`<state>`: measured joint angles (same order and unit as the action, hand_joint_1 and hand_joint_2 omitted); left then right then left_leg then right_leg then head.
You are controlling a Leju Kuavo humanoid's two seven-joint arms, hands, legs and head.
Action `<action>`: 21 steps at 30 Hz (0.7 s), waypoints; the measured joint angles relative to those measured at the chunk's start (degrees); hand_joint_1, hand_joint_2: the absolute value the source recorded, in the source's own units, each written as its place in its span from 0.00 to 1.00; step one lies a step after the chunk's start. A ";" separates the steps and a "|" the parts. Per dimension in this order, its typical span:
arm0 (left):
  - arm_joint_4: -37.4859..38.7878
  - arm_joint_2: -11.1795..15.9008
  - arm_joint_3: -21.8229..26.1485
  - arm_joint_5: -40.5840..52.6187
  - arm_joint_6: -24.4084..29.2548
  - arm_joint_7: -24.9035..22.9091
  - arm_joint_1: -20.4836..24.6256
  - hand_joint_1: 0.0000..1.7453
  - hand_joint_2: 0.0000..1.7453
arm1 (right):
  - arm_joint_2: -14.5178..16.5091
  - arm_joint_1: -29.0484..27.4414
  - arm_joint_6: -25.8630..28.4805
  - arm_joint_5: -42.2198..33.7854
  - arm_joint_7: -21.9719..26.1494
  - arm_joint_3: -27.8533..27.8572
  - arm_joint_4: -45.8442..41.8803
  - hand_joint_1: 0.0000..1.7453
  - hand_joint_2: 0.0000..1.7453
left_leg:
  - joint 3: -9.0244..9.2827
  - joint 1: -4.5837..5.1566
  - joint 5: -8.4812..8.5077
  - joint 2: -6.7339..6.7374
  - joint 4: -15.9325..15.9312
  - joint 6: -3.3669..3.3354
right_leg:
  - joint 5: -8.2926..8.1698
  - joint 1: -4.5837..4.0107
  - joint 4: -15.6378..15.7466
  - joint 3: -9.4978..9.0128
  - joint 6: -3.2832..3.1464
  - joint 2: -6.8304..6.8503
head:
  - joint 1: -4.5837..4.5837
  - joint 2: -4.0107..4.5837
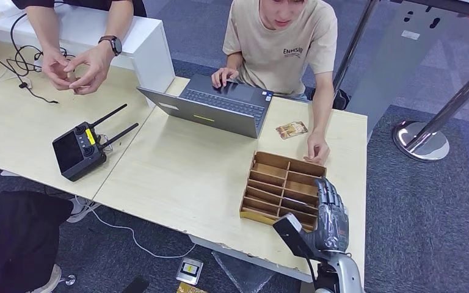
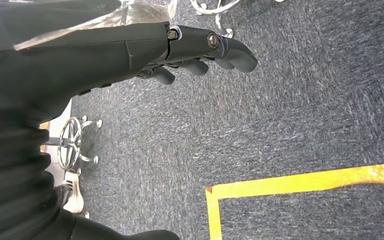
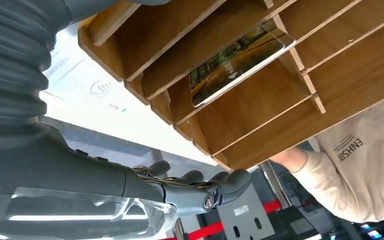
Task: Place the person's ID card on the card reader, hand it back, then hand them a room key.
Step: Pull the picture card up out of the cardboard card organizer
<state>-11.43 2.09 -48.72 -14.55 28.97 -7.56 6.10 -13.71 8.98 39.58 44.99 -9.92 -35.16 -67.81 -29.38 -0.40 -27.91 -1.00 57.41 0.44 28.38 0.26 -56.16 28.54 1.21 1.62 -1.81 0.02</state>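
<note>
A wooden slotted tray (image 1: 284,189) stands near the table's front right. One of its slots holds a card with a yellow-brown picture (image 3: 240,62). My right hand (image 1: 331,215) hovers at the tray's near right corner, its fingers (image 3: 200,187) spread and holding nothing. In the right wrist view a white surface with a contactless mark (image 3: 97,90) lies beside the tray. A similar picture card (image 1: 291,129) lies flat on the table behind the tray, close to the seated person's hand (image 1: 316,149). My left hand (image 2: 195,50) hangs over the carpet, fingers extended and empty.
An open grey laptop (image 1: 220,107) sits in front of the seated person. A black controller with antennas (image 1: 79,149) lies at the left. A second person's hands (image 1: 76,67) work over cables at the far left. A stanchion base (image 1: 421,140) stands right of the table.
</note>
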 joint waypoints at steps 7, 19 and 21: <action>0.00 -0.06 0.00 -0.03 -0.01 0.01 0.00 0.00 1.00 | 0.14 -0.04 0.10 -0.49 1.19 0.31 -1.34 0.00 0.75 | 0.00 0.00 0.00 0.00 0.00 0.00 | 0.00 0.00 0.00 0.01 0.00 0.00 | 0.01 0.00; 0.00 -0.06 0.00 -0.03 0.01 0.02 0.00 0.00 1.00 | 0.14 -0.36 -0.06 0.76 0.32 0.69 -4.07 0.00 1.00 | 0.00 0.00 0.00 0.00 0.00 0.00 | 0.00 0.00 0.00 0.01 0.00 0.00 | 0.00 0.00; 0.00 -0.06 0.00 -0.03 0.01 0.02 0.00 0.00 1.00 | 0.14 -0.38 -0.07 0.79 0.31 0.69 -4.33 0.00 1.00 | 0.00 0.00 0.00 0.00 0.00 0.00 | 0.00 0.00 0.00 0.01 0.00 0.00 | 0.00 0.00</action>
<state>-11.43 2.03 -48.72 -14.58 28.98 -7.54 6.10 -13.57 8.60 39.51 45.78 -9.61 -34.47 -72.14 -29.38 -0.40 -27.92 -1.00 57.41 0.44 28.38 0.26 -56.16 28.56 1.21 1.62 -1.81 0.02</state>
